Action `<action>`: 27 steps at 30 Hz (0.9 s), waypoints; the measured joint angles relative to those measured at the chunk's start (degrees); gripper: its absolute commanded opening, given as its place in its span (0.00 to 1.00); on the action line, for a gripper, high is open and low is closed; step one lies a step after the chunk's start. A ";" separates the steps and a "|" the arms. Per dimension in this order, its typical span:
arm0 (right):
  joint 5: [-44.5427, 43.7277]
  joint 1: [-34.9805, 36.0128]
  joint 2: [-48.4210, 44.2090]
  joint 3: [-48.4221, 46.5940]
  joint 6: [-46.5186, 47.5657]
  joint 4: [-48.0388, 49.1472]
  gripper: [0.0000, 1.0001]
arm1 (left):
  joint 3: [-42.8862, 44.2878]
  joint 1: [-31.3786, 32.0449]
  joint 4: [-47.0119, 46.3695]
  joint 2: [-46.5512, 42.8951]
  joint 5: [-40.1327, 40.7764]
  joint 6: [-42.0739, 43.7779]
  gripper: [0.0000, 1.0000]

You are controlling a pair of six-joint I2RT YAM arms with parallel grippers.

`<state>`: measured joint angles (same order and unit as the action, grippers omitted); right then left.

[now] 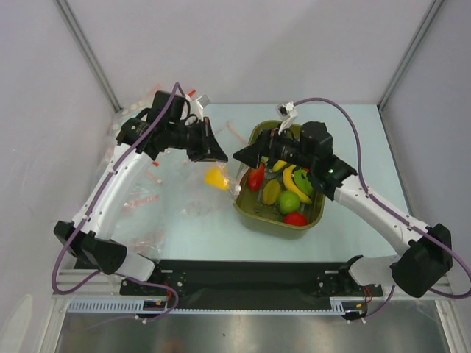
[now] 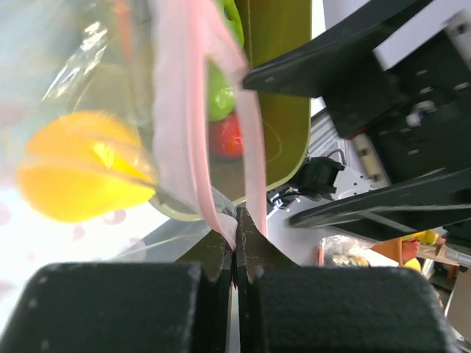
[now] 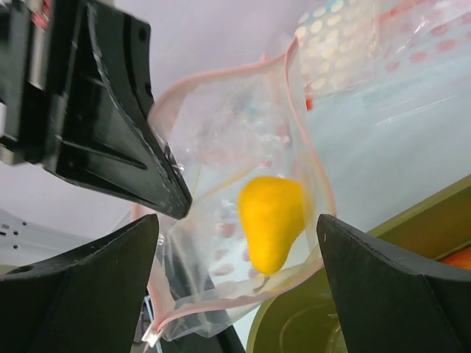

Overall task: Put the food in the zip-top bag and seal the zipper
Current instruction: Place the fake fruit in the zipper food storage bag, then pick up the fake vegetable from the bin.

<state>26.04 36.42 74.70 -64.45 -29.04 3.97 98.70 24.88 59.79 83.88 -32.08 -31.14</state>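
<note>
Pale tabletop (image 1: pixel 353 132), white walls all round. Green tub (image 1: pixel 268 220) on the right side holds bananas (image 1: pixel 296 184), a green apple (image 1: pixel 288 202) and a tomato (image 1: pixel 295 218). The clear bag (image 3: pixel 213 140) hangs just left of the tub. The left tool (image 2: pixel 237 243) is pinched tight on the bag's pink zipper (image 2: pixel 193 110). The right tool (image 3: pixel 238 243) is spread wide, facing the bag mouth and gripping nothing. Pear (image 3: pixel 271 220) is inside the bag.

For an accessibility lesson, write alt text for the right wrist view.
A yellow pear sits inside a clear bag, its pink zipper pinched by the left gripper. The open right gripper frames it, a green tub below.
</note>
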 measured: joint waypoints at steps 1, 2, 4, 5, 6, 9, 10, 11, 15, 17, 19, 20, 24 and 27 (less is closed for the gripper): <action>0.17 -0.83 -0.20 -0.61 -0.39 -0.33 0.94 | -0.42 -0.07 -0.24 -0.20 0.17 0.20 0.00; 0.39 -1.62 -0.44 -0.98 -0.90 -0.59 0.92 | -0.63 -0.07 -0.31 -0.31 0.50 0.31 0.00; 0.50 -3.23 -1.11 -1.27 -1.73 -1.42 0.89 | -0.70 -0.11 -0.35 -0.33 1.09 0.70 0.00; 0.83 -4.55 -1.51 -1.44 -2.25 -2.23 0.85 | -0.70 -0.11 -0.22 -0.33 1.79 1.01 0.00; 0.83 -6.05 -1.70 -1.84 -2.49 -3.54 0.83 | -0.70 -0.13 -0.07 -0.33 2.12 1.22 0.00; -0.59 -10.51 -1.33 -4.92 -2.82 -10.73 0.71 | 0.63 -0.17 2.34 0.15 4.66 2.19 0.00; -2.14 -11.76 -1.01 -6.34 -2.67 -13.40 0.63 | 1.75 -0.20 3.39 0.59 5.55 2.58 0.00; -3.50 -12.66 -0.70 -7.34 -2.51 -15.28 0.60 | 2.62 -0.22 4.04 1.01 6.40 2.80 0.00; -9.84 -15.74 0.07 -9.57 -2.25 -24.11 0.56 | 5.95 -0.24 6.14 3.04 10.58 3.34 0.00; -13.81 -16.24 0.55 -9.57 -2.36 -27.76 0.59 | 6.36 -0.26 6.71 3.69 12.15 3.43 0.00; -18.67 -16.31 1.86 -10.03 -2.80 -31.52 0.64 | 7.28 -0.28 7.78 4.59 14.29 3.91 0.00; -21.40 -16.31 2.89 -10.54 -3.15 -33.22 0.66 | 8.15 -0.28 8.44 5.20 15.28 4.28 0.00; -30.21 -16.28 7.80 -13.22 -4.72 -38.69 0.67 | 13.44 -0.28 11.08 8.09 19.71 5.95 0.00; -34.86 -16.31 10.56 -13.99 -6.16 -41.40 0.67 | 14.93 -0.33 11.58 8.98 21.88 6.80 0.00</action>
<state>-8.82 20.12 85.25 -78.43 -35.20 -37.43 113.62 24.56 71.37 92.86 -10.20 -24.34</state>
